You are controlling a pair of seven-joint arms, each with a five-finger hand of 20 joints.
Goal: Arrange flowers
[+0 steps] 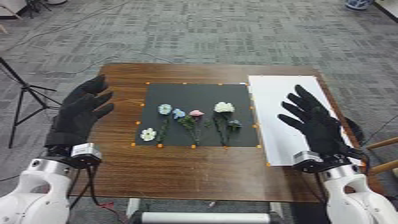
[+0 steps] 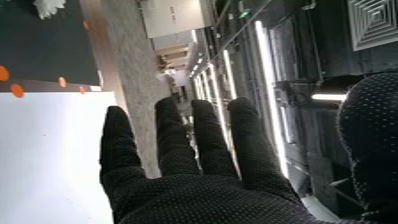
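Note:
In the head view, my left hand (image 1: 80,112) is over the table's left edge with half-bent fingers, and my right hand (image 1: 315,122) is over the white sheet (image 1: 274,107), fingers straight and spread. Between them, on a black mat (image 1: 169,130), lie a blue flower (image 1: 165,109), a light blue flower (image 1: 179,113), a pink flower (image 1: 196,113), a white flower (image 1: 224,107) and a dark bluish flower (image 1: 234,123), with green stems. A white bloom (image 1: 148,134) lies at the mat's lower left. In the right wrist view, my right hand (image 2: 204,200) holds nothing.
Orange markers dot the edges of the mat and sheet on the brown table (image 1: 178,172). A black tripod (image 1: 25,87) stands on the floor to the left. A wooden chair (image 1: 384,166) is beside the table at the right.

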